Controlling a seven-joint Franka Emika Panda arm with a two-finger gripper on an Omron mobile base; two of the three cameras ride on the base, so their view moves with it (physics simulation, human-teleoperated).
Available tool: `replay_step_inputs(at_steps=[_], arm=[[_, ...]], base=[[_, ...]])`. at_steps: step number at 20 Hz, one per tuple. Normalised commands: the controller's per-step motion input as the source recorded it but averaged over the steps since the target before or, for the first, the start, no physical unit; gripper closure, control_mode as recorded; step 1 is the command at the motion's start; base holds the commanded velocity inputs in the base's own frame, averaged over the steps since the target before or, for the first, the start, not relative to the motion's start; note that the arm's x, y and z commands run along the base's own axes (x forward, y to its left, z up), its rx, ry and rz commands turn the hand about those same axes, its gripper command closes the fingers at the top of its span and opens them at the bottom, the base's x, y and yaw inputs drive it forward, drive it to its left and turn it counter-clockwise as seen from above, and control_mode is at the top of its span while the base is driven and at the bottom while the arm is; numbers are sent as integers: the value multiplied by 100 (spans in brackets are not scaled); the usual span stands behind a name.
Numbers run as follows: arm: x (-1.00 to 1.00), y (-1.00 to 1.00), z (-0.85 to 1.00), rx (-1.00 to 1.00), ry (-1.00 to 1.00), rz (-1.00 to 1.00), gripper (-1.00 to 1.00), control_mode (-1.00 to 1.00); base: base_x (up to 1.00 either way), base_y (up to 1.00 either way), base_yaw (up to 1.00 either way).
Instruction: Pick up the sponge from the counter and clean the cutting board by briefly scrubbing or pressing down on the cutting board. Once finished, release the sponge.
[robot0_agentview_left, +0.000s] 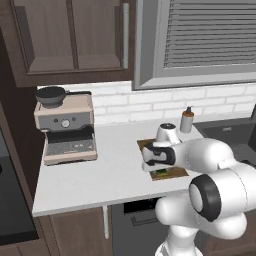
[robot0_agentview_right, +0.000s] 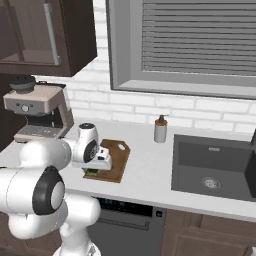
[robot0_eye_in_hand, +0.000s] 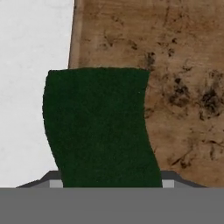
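The gripper (robot0_agentview_left: 161, 172) is pointing down over the near end of the cutting board (robot0_agentview_left: 175, 172) and is grasping the sponge (robot0_eye_in_hand: 103, 127), which the hand view is showing as a dark green slab rising from between the finger tips, its sides both bowing the same way. In the left base view the sponge is peeking out beneath the hand as a green patch with a yellow edge, resting on or just above the wood — contact is too fine to be sure of. The board is lying flat on the counter (robot0_agentview_left: 100, 175), and the sponge is sitting near the board's edge, with pale worktop showing just beside it in the hand view. Judging by that bowed outline, the sponge is soft and light, giving readily under pressure; it is probably not slippery, since the scouring face looks rough. The narrow sides are seeming the right place to hold it, as now, leaving the broad face free to press on the wood. The board looks stiff and thin and could slide if scrubbed hard. Further out, a soap bottle (robot0_agentview_left: 187, 120) is standing near the sink (robot0_agentview_right: 215, 167), and a coffee machine (robot0_agentview_left: 65, 130) is sitting well apart against the wall.
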Motion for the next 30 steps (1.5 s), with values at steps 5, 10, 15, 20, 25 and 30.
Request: replay_step_inputs(at_steps=[5,10,15,20,25,30], arm=[[17,0,-11,0,0,0,100,-100],[25,0,-17,0,-1,0,100,-100],[32,0,-5,0,0,0,100,-100],[35,0,0,0,0,0,100,-100],[35,0,0,0,0,0,100,-100],[42,0,0,0,0,0,100,-100]], base=[[0,0,0],[0,0,0],[0,0,0],[0,0,0],[0,0,0],[0,0,0]])
